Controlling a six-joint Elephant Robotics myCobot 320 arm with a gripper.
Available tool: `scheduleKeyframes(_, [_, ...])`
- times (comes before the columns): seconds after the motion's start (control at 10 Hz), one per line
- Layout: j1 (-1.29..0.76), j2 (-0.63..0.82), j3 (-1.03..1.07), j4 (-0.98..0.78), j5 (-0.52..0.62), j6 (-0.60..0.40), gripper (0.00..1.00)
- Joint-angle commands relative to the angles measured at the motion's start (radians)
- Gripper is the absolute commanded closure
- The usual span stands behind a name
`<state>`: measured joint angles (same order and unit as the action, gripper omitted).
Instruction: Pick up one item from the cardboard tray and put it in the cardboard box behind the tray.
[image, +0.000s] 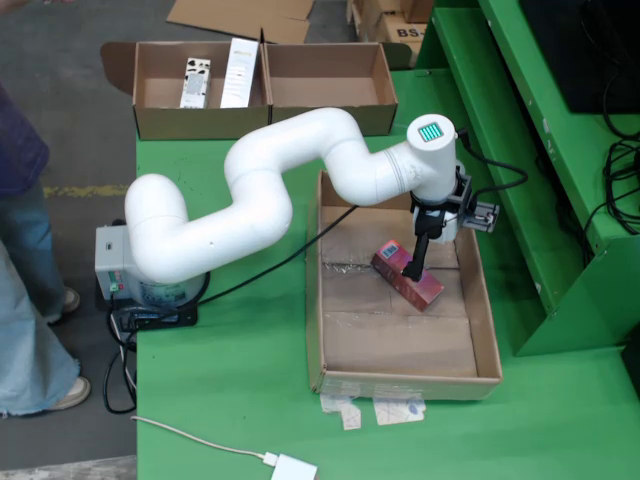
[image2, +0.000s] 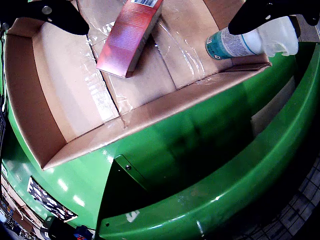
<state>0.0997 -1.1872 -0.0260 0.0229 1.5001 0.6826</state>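
We count one white arm (image: 250, 200) on the green table (image: 230, 380), bent over one cardboard tray (image: 400, 385). In the fixed view the tray holds one red box (image: 408, 276) that we can see, lying flat near the middle of the tray floor, slightly toward the far end. The gripper (image: 415, 270) hangs right over that box, its dark finger (image: 421, 252) reaching down to the near top edge; we cannot tell whether it touches. In the wrist view we count two items in the tray: the red box (image2: 131, 35) lying between the two dark fingers (image2: 60, 15), and one white bottle (image2: 252, 41) with a teal label lying against the tray wall (image2: 165, 107), under the right-hand finger. The fingers stand wide apart there, one at each top corner, gripping nothing. Behind the tray in the fixed view sits one cardboard box (image: 265, 118) split into two compartments; the left one holds two items, one pale pack (image: 196, 82) and one white carton (image: 240, 72), and the right one looks bare.
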Motion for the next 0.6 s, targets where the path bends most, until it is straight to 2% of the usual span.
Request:
scheduleKeyframes(0.0, [0.046,-0.198,0.026,0.490,-0.539,-0.072,0.00])
scheduleKeyframes(0.2, [0.021,-0.198,0.026,0.492,-0.510,-0.065,0.00])
scheduleKeyframes(0.3, [0.000,-0.194,0.026,0.489,-0.419,-0.054,0.00])
scheduleKeyframes(0.4, [-0.041,-0.162,0.026,0.405,-0.207,-0.024,0.00])
scheduleKeyframes(0.5, [-0.060,-0.153,0.026,0.359,-0.145,-0.013,0.00])
